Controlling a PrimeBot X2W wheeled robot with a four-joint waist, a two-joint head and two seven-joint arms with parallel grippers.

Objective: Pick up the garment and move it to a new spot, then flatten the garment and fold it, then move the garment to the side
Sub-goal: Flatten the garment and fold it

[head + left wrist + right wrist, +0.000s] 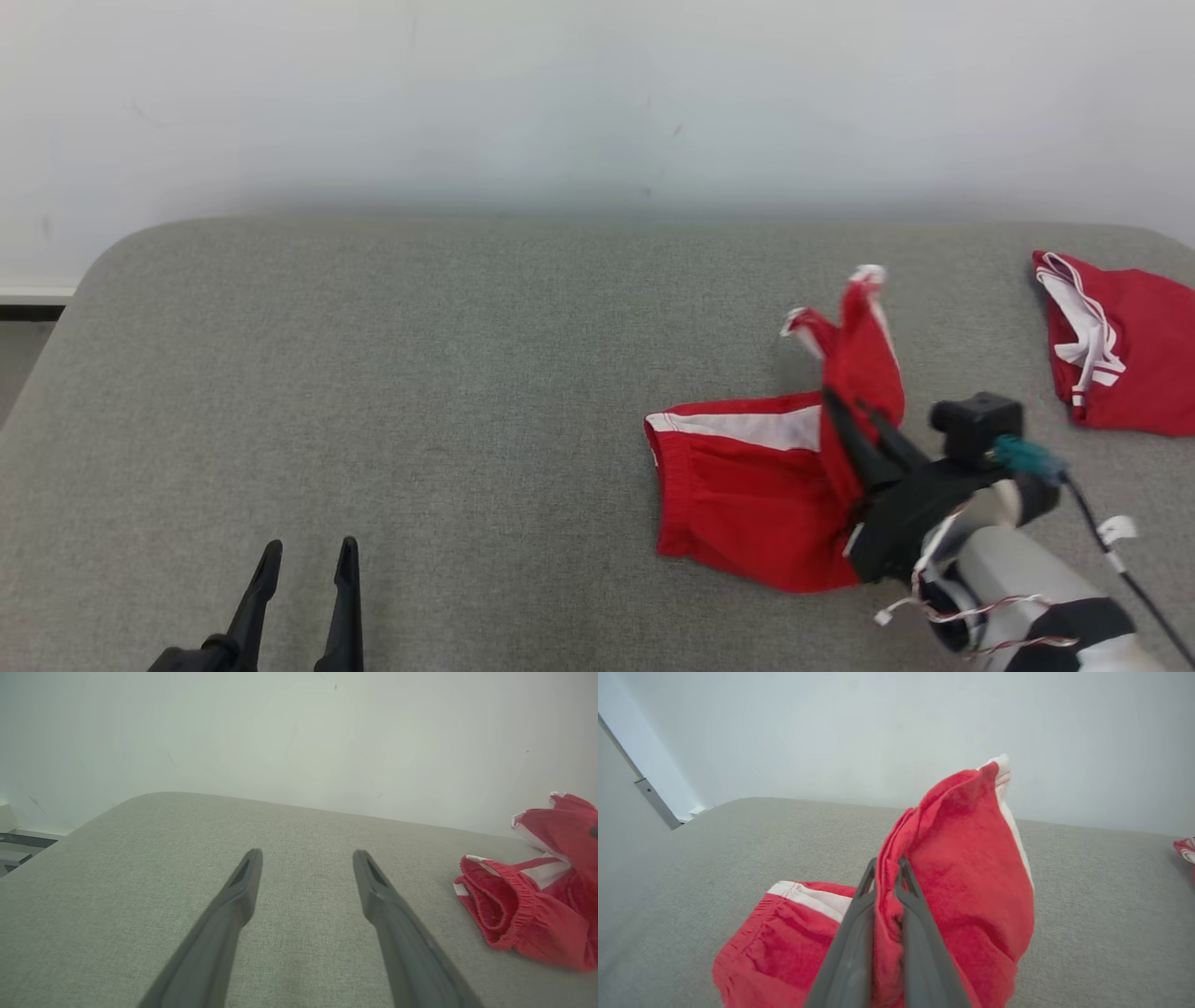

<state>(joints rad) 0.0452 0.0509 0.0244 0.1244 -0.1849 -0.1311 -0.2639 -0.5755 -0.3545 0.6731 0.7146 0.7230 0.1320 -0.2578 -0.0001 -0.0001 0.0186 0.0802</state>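
Note:
The garment [747, 485] is a pair of red shorts with white stripes, lying at the right of the grey table [420, 373]. My right gripper [845, 401] is shut on a fold of its cloth and holds one leg lifted, so that part stands up above the rest. The right wrist view shows red cloth [962, 858] pinched between the two dark fingers [852, 933]. My left gripper [308, 555] stands open at the lower left, above bare table, far from the shorts. In the left wrist view the garment [528, 896] lies off to the right of the spread fingers [238, 891].
A second red and white garment [1120, 345] lies at the table's far right edge. A pale wall [597, 103] rises behind the table. The table's rounded left corner [121, 252] is near a darker gap.

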